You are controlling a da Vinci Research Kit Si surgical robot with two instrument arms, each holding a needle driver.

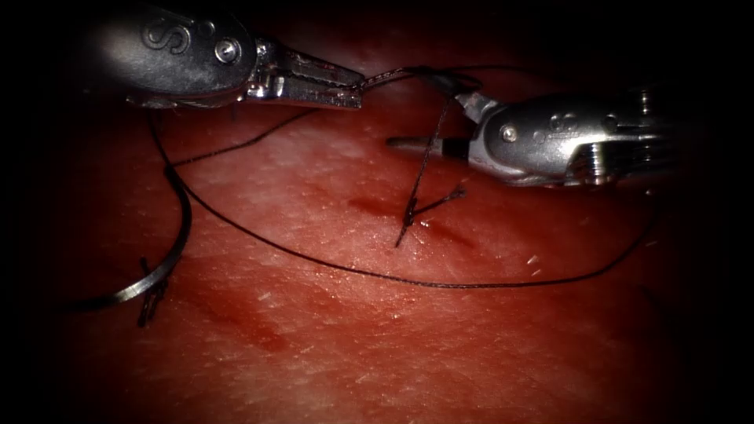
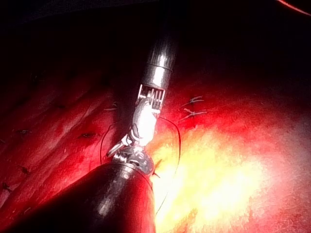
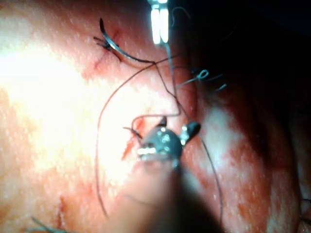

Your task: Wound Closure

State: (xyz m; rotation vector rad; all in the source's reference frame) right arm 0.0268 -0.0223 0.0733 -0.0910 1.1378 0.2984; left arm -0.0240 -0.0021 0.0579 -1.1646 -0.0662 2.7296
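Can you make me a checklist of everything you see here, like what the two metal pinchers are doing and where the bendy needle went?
Surface: tissue, wet with red fluid; small cut near the middle.
Job's things: needle lies loose on the tissue, left of the cut, held by neither tool; thread trails from it across the tissue and up from the knot at the cut.
Clutter: cut ends of thread beside the knot.
Grippers: left tool shut on the thread; right tool open, thread looped around it.
Cables: nothing seen.
Surroundings: dark.
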